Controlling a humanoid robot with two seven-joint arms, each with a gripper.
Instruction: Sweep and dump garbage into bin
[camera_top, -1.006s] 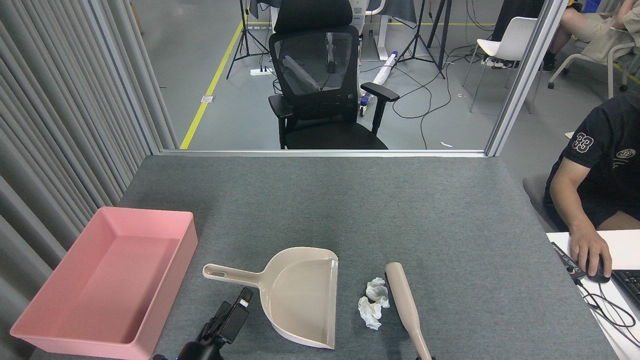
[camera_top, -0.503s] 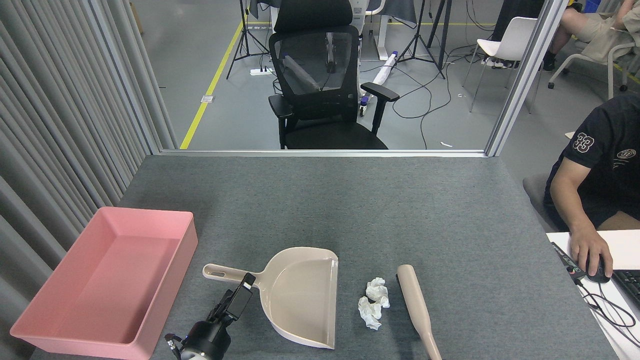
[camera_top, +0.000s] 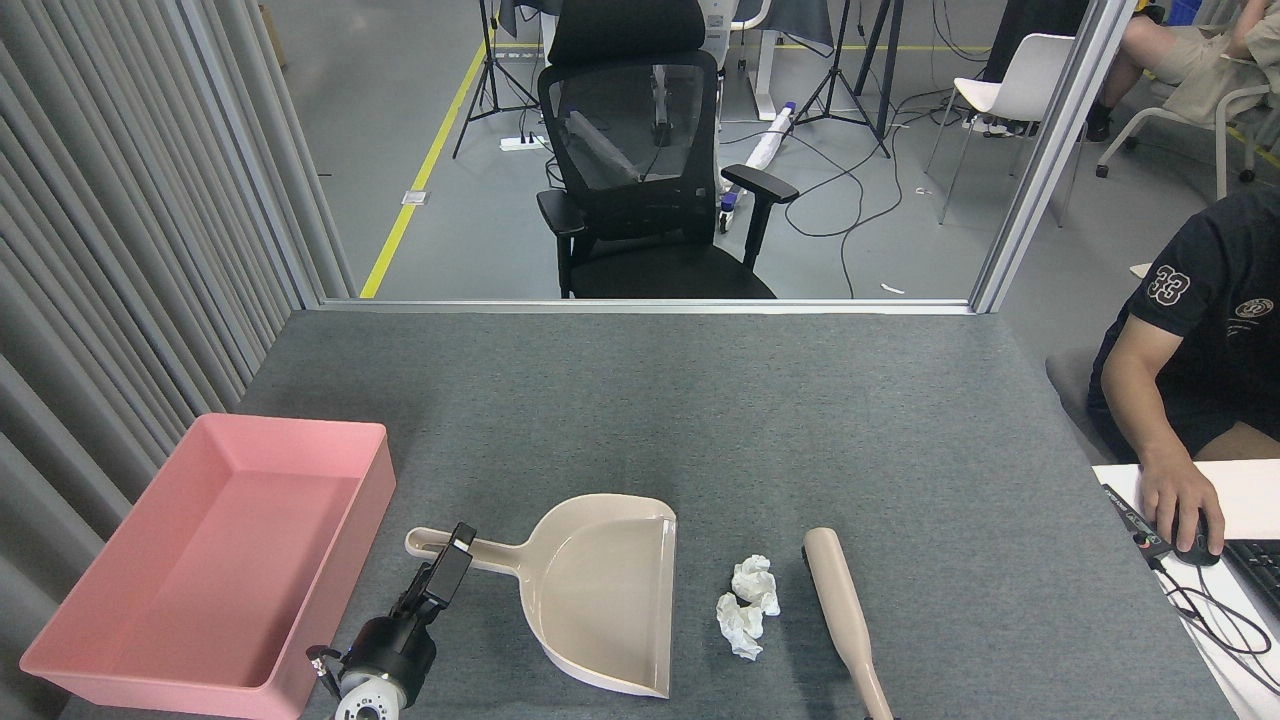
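- Reaching toward the handle of the beige dustpan (camera_top: 600, 590), the left end effector (camera_top: 450, 562) is now sitting over the handle's near end; a second ago it was higher and further right, closer to the pan's body, so it is shifting left along the handle.
- Its dark fingers are showing end-on, so I cannot tell whether they are spread or closed, nor whether they are touching the handle.
- The beige brush (camera_top: 840, 615) is lying a little further right than before, now clearly apart from the garbage (camera_top: 748, 605); its lower end is running off the bottom edge, and the right end effector is out of view there.
- This is suggesting, as a judgement, that both tools are being taken up and no sweeping has begun.
- The garbage, two crumpled white tissue wads, soft and light, is resting unmoved on the bench (camera_top: 700, 420) between the pan's open lip and the brush.
- The bin (camera_top: 300, 440), a shallow pink plastic tray with smooth low walls, is sitting empty at the left, well apart from the wads.
- The bench is wearing a grey felt-like covering, likely offering some drag to paper being pushed.
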